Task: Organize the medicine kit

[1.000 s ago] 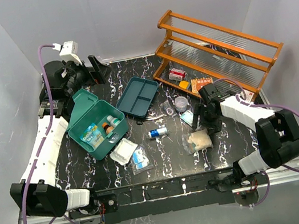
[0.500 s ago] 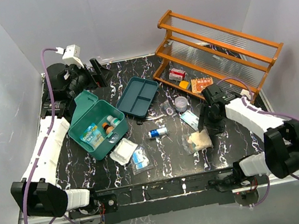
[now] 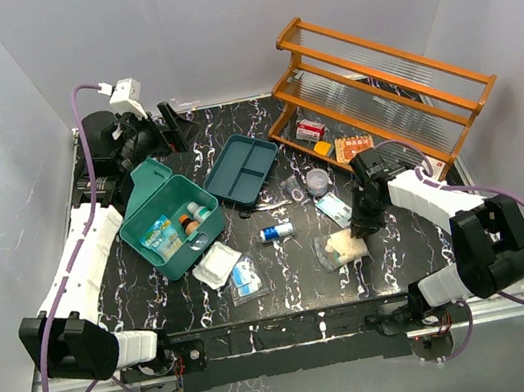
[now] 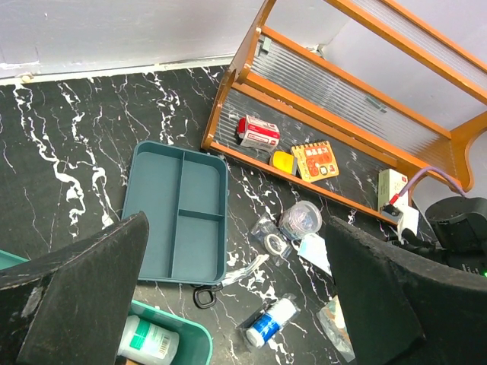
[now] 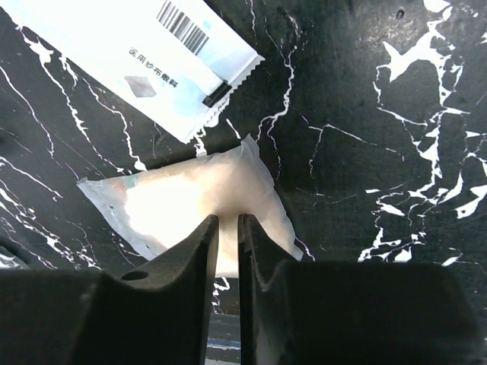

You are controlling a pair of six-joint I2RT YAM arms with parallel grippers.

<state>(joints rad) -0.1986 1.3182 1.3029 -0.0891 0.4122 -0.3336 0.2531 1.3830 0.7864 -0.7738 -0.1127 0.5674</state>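
Note:
The teal medicine kit [image 3: 169,235] stands open at the left with bottles and a packet inside, and its corner [image 4: 163,334] shows in the left wrist view. Its insert tray [image 3: 240,168] [image 4: 179,213] lies empty beside it. My right gripper [image 3: 358,228] [image 5: 227,220] is down at the table, its jaws pinched on the edge of a clear bag of cream-coloured padding [image 3: 342,248] [image 5: 183,198]. My left gripper [image 3: 171,123] [image 4: 236,224] hovers wide open high over the back left, holding nothing.
The orange wooden rack [image 3: 374,85] holds small boxes at the back right. A white sachet [image 3: 332,207] [image 5: 137,61], a clear round jar [image 3: 317,181], scissors [image 4: 228,277], a blue-white roll [image 3: 275,231] and two packets [image 3: 218,263] lie about the table.
The right gripper has closed its jaws on the clear bag, shifting it a little. The left arm has barely moved.

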